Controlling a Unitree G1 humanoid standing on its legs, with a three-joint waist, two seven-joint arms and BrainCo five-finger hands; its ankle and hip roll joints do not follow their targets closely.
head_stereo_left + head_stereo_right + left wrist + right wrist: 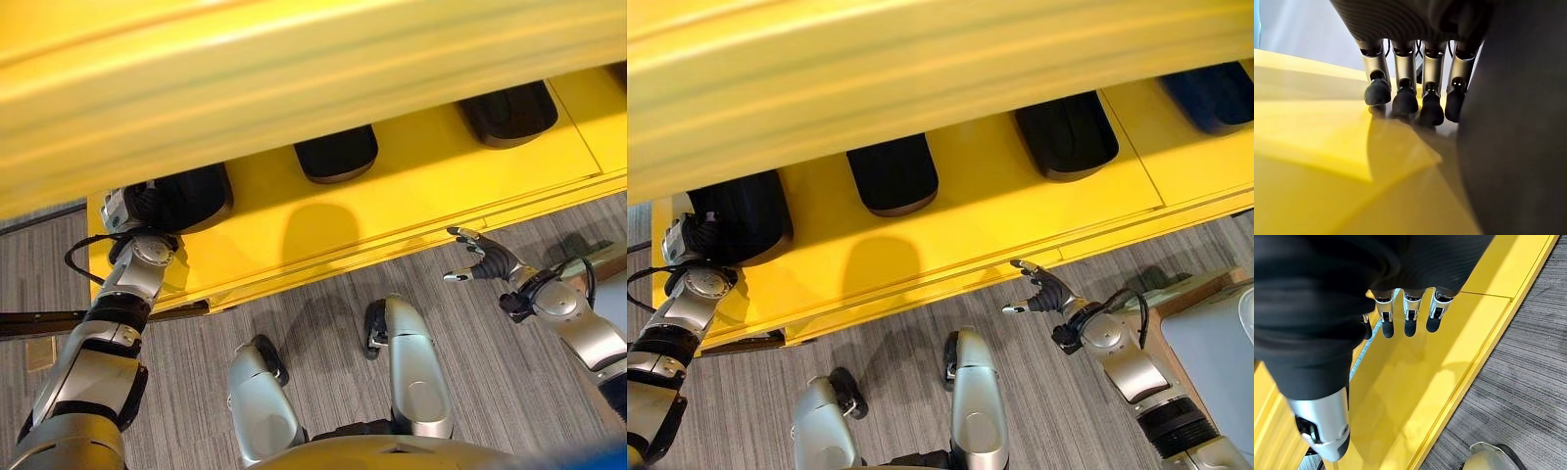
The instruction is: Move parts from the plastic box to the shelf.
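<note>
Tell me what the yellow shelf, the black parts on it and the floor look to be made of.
Yellow shelf: probably painted metal or hard plastic; smooth and glossy, it reflects soft shadows. Black parts: likely moulded plastic or rubber, matte with rounded ends; hard to tell which. Floor: carpet, grey with a fine ribbed weave.

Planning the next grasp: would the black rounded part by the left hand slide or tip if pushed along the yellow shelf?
The black rounded part probably slides: the yellow shelf looks smooth and glossy. It lies low and flat, so tipping seems unlikely. Weight cannot be judged.
</note>
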